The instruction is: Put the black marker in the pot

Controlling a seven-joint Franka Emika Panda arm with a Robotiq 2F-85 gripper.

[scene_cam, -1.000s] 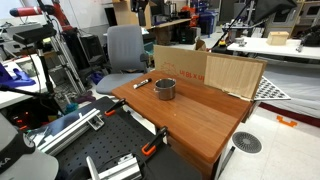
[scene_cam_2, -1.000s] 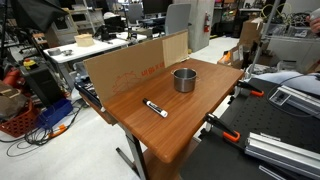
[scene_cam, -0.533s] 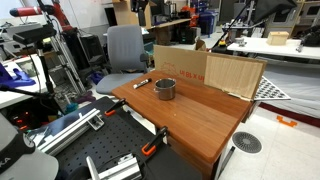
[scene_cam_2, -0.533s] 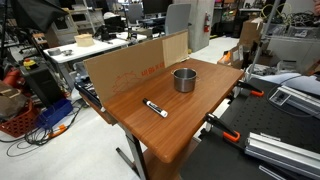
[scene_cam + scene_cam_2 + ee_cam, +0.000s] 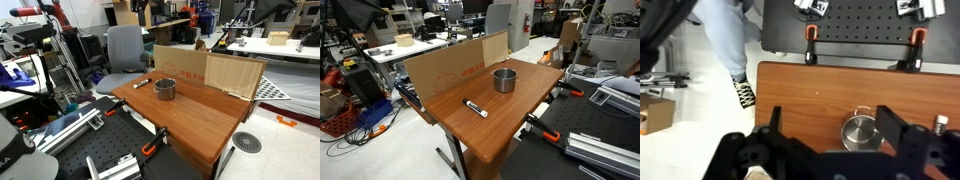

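The black marker (image 5: 142, 83) lies flat on the wooden table (image 5: 190, 115), a short way from the grey metal pot (image 5: 165, 89). Both exterior views show them: marker (image 5: 475, 108), pot (image 5: 504, 79). The arm is partly visible in the first exterior view. In the wrist view my gripper (image 5: 828, 115) is open and empty, high above the table. The pot (image 5: 857, 132) sits between the two fingers, nearer the right one. Only the marker's whitish end (image 5: 940, 124) shows at the right edge, beyond that finger.
A cardboard wall (image 5: 205, 70) stands along one table side, also seen in an exterior view (image 5: 445, 65). Two orange clamps (image 5: 810, 45) (image 5: 916, 45) grip the table edge by a black perforated board (image 5: 860, 20). A person's legs (image 5: 725, 40) stand beside the table. An office chair (image 5: 125, 48) is behind.
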